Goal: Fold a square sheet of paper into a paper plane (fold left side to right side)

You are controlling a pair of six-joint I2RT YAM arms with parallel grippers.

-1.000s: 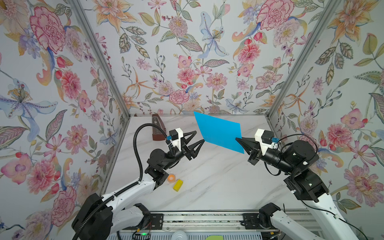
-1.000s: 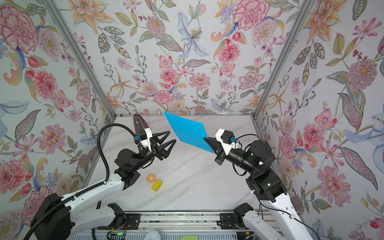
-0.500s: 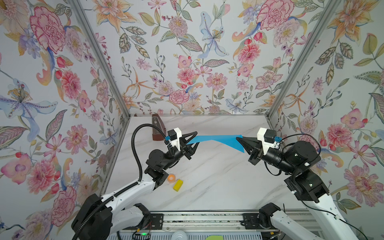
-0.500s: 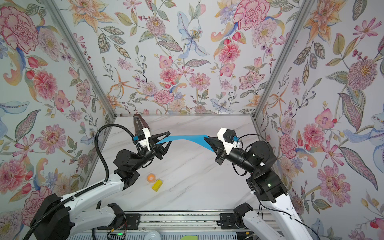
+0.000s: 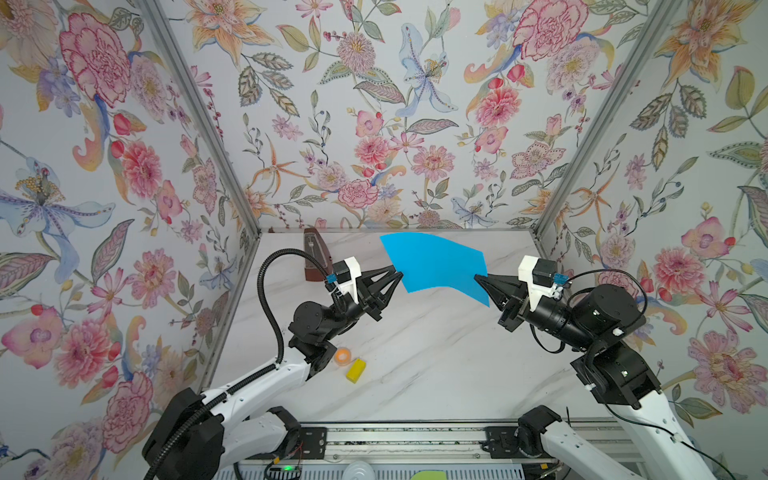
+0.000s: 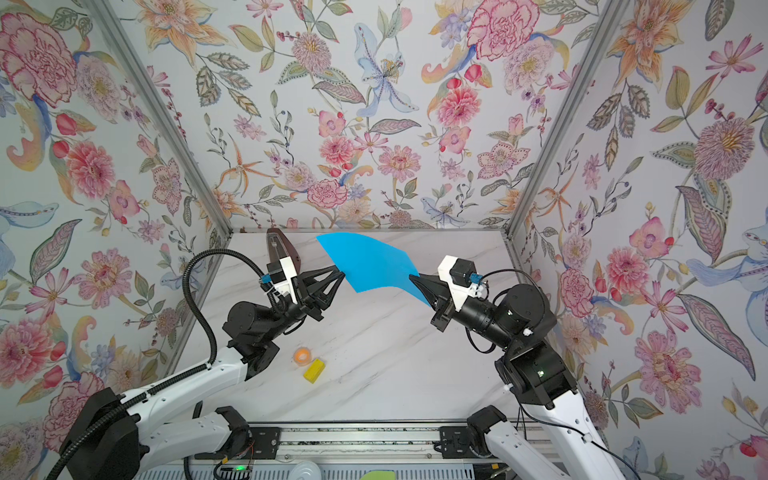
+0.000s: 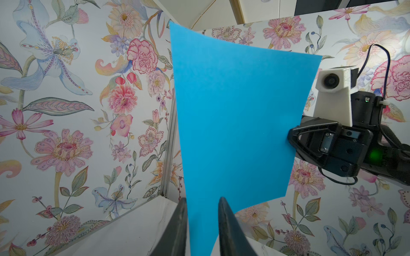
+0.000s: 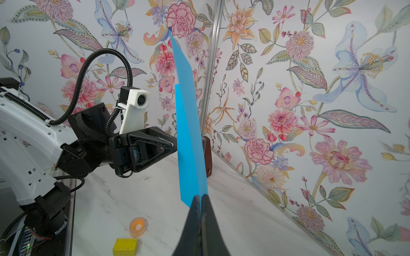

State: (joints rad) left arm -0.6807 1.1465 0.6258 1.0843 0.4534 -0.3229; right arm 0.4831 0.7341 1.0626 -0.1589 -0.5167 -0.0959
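The square sheet of paper [image 5: 436, 264] [image 6: 370, 266] is bright blue, unfolded and slightly bowed, held in the air above the back of the marble table. My right gripper [image 5: 478, 277] [image 6: 413, 277] [image 8: 201, 197] is shut on the sheet's right edge. My left gripper [image 5: 398, 274] [image 6: 340, 274] [image 7: 203, 204] is at the sheet's left edge. Its jaws stand a narrow gap apart with the paper [image 7: 235, 122] passing between them, not pinched. In the right wrist view the sheet [image 8: 188, 144] shows nearly edge-on. No paper plane shape shows.
A brown wooden metronome [image 5: 312, 257] [image 6: 280, 249] stands at the back left, just behind the left gripper. An orange ring [image 5: 342, 355] [image 8: 138, 226] and a small yellow block [image 5: 356, 370] [image 8: 124, 247] lie on the table under the left arm. Floral walls enclose three sides.
The left gripper moved to the sheet's left edge and narrowed its jaws round it. The sheet swung flat and edge-on, then tilted back up to face the camera. The right gripper kept its hold.
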